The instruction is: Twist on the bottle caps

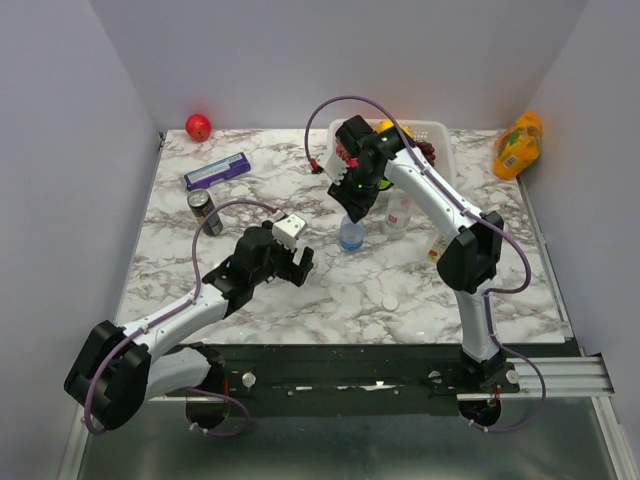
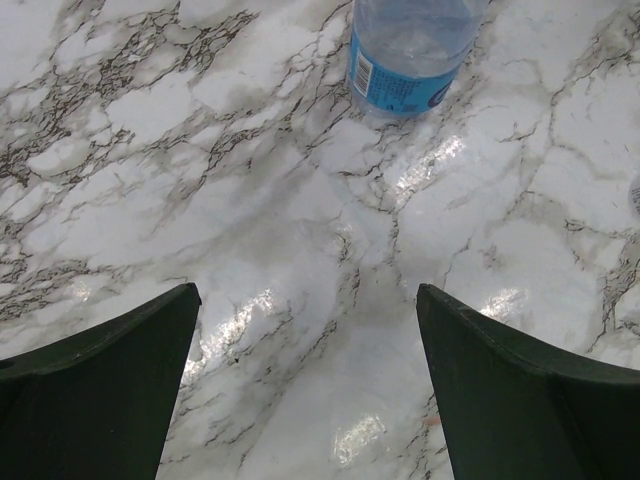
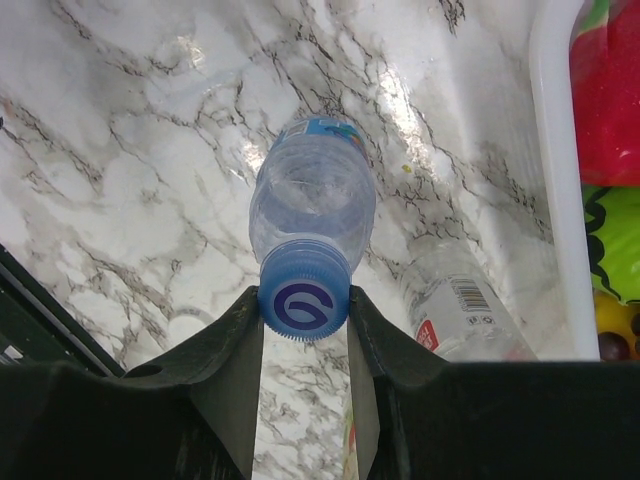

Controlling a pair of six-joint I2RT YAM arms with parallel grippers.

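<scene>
The blue-labelled bottle [image 1: 351, 236] stands upright at mid-table, and its blue cap [image 3: 304, 307] sits on its neck. My right gripper [image 3: 304, 295] is shut on that cap from above, one finger on each side. In the top view my right gripper [image 1: 357, 210] hangs directly over the bottle. A plain clear bottle [image 1: 400, 215] [image 3: 465, 315] stands just to its right. A white cap [image 1: 390, 301] lies loose on the marble nearer the arms. My left gripper [image 1: 297, 262] [image 2: 308, 290] is open and empty, low over the table left of the blue-labelled bottle [image 2: 405, 60].
A dark drink can [image 1: 205, 211] stands left, with a purple box [image 1: 217, 171] and a red apple [image 1: 198, 127] behind it. A white basket [image 1: 425, 135] [image 3: 555, 180] of colourful items sits at the back. An orange bag lies at the back right.
</scene>
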